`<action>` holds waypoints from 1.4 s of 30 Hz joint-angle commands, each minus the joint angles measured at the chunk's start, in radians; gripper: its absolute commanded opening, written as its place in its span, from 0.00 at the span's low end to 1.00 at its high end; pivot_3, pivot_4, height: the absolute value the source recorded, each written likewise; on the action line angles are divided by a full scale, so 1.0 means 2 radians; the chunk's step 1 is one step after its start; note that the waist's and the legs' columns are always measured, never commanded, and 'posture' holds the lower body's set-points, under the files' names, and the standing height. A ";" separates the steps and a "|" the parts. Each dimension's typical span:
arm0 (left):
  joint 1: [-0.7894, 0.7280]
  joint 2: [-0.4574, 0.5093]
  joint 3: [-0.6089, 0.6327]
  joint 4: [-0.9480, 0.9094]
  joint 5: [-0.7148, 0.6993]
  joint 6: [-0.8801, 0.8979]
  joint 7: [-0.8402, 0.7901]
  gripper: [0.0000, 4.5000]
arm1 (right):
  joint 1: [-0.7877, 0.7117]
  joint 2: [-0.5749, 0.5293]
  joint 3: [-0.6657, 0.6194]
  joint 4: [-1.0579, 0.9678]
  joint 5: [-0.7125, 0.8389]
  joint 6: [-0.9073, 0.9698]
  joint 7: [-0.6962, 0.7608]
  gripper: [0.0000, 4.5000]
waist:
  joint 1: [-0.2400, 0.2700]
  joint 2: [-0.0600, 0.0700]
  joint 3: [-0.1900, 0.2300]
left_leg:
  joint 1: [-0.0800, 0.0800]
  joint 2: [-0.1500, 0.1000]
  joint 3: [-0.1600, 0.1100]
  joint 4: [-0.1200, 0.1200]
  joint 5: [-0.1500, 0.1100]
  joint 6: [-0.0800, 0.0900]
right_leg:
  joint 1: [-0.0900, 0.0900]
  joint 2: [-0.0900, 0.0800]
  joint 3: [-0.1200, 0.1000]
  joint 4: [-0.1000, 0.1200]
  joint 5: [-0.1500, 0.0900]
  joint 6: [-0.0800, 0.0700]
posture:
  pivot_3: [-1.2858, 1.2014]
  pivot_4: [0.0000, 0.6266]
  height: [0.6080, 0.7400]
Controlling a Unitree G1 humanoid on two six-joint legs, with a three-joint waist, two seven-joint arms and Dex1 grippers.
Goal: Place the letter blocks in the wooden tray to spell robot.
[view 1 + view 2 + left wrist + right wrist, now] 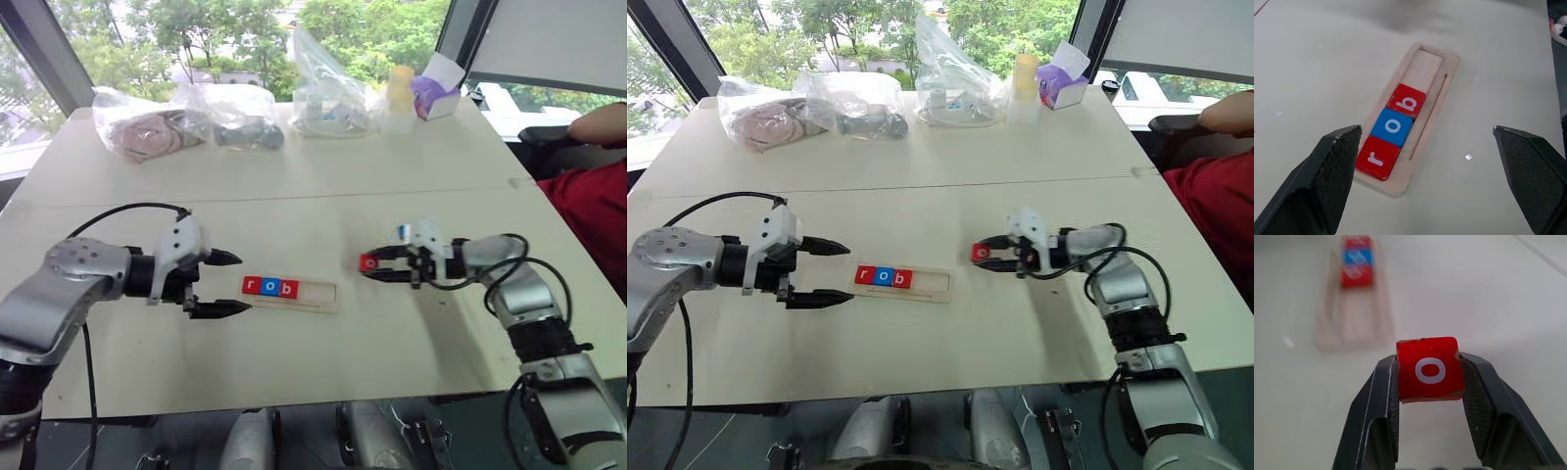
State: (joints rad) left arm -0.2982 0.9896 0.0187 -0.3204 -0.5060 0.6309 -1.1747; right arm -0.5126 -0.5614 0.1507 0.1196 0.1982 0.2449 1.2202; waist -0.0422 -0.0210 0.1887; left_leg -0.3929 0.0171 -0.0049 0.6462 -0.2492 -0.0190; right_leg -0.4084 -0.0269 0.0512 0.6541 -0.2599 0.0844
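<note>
Pinching a red "o" block (1430,368) between its two black fingers, the right gripper (370,264) has the tile clamped by its side edges at the very fingertips, the white letter facing the wrist camera and the block lifted clear of the pale table (392,176). Ahead of those jaws, well apart from them, lies the wooden tray (318,295), its empty end the nearer one to the held tile.

On the tray's other side the left gripper (227,283) hangs with its jaws spread wide, nothing between them, one fingertip (233,307) just beside the tray's end. Straight ahead of those open jaws, seen from the left wrist, the tray runs away lengthwise: nearest sits the red "r" block (1376,157), then the blue "o" block (1392,127), then the red "b" block (1407,101), the three touching in a row. Beyond the "b" the tray's slot is bare wood up to its far rim.

Farther off, at the table's far edge, sit several clear plastic bags (328,93) with items inside, a pale cup (400,90) and a small purple and white box (434,94). A person's arm and red garment (593,196) show past the table's right side.
</note>
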 commanded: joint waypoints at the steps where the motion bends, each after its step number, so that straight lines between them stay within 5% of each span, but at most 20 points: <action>1: 0.008 0.008 0.020 -0.009 -0.010 0.005 -0.002 1.00 | 0.003 0.027 0.021 -0.077 -0.010 0.079 -0.070 0.27 | 0.000 0.000 0.000 | 0.000 0.000 0.000 0.000 0.000 0.000 | 0.000 0.000 0.000 0.000 0.000 0.000 | 0.52 0.24 1.00; 13: 0.054 0.009 0.032 -0.030 -0.012 0.006 0.010 1.00 | 0.038 0.073 0.107 -0.169 -0.050 0.186 -0.181 0.27 | 0.000 0.000 0.000 | -0.002 0.000 0.001 0.000 0.000 0.000 | -0.001 -0.001 0.000 -0.001 -0.001 -0.002 | 0.52 0.24 1.00; 34: 0.050 -0.011 0.025 -0.030 -0.010 0.002 0.041 1.00 | 0.016 0.074 0.126 -0.126 -0.058 0.148 -0.182 0.27 | 0.000 0.000 0.000 | -0.002 0.000 0.001 0.000 0.000 0.000 | -0.001 -0.001 0.000 -0.002 -0.001 -0.002 | 0.52 0.24 1.00; 40: 0.050 -0.013 0.024 -0.030 -0.008 0.000 0.045 1.00 | 0.011 0.082 0.130 -0.136 -0.057 0.148 -0.182 0.94 | -0.001 0.000 0.000 | -0.002 0.000 0.001 0.000 0.000 0.000 | -0.001 -0.001 0.000 -0.002 -0.001 -0.002 | 0.52 0.24 1.00; 42: 0.051 -0.014 0.024 -0.029 -0.007 -0.001 0.046 1.00 | 0.011 0.079 0.128 -0.143 -0.054 0.149 -0.181 0.99 | 0.000 0.000 0.000 | -0.002 0.000 0.001 0.000 0.000 0.000 | -0.001 -0.001 0.000 -0.002 -0.001 -0.002 | 0.52 0.24 1.00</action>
State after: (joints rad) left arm -0.1901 0.9593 0.0525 -0.3574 -0.5210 0.6428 -1.0840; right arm -0.4729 -0.4079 0.4182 -0.1186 0.0825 0.5562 0.8545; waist -0.0431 -0.0210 0.1887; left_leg -0.3965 0.0169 -0.0034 0.6467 -0.2492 -0.0190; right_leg -0.4110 -0.0289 0.0513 0.6510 -0.2620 0.0809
